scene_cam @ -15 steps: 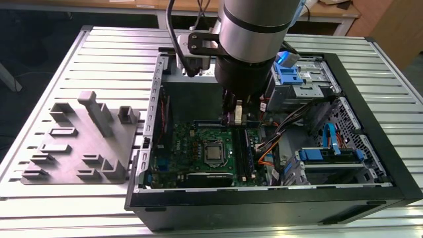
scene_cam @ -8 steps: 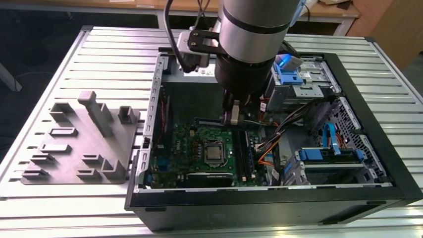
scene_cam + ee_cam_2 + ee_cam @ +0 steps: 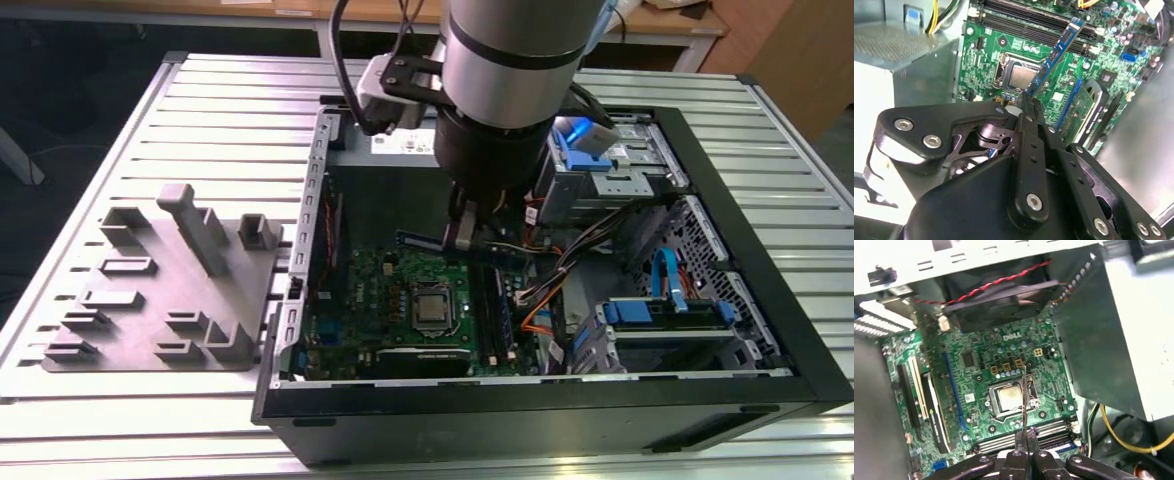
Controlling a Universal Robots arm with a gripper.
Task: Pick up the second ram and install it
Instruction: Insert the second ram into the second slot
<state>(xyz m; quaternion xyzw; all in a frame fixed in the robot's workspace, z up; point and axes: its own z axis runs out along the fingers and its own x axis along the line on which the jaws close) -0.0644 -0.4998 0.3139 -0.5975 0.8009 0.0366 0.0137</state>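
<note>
On the exterior view's left, outside the case and well apart from the motherboard (image 3: 387, 290), one grey fixture plate (image 3: 147, 300) with upright blocks lies on the slatted table (image 3: 240, 110). The one motherboard lies flat in the floor of the open computer case (image 3: 787, 300), with one square processor socket (image 3: 430, 310) near its middle.

Above the motherboard, the gripper (image 3: 463, 240) hangs from the arm with its fingers pressed together on one memory stick, the second ram (image 3: 416, 240). The stick juts out from the fingertips and is clear of the board.

In the second wrist view the gripper (image 3: 1028, 97) pinches the middle of the second ram (image 3: 1056, 50), whose blue length slants out over the motherboard (image 3: 984, 60), crossing beside the socket (image 3: 1021, 75) towards the long black slots (image 3: 1019, 15); I cannot count these. One green expansion card (image 3: 1084, 110) stands on edge in the board.

In the first wrist view the second ram (image 3: 1024, 390) shows edge-on as a thin line over the socket (image 3: 1006, 399).

Past the motherboard, on the exterior view's right, stand two drive cages (image 3: 601, 170).
</note>
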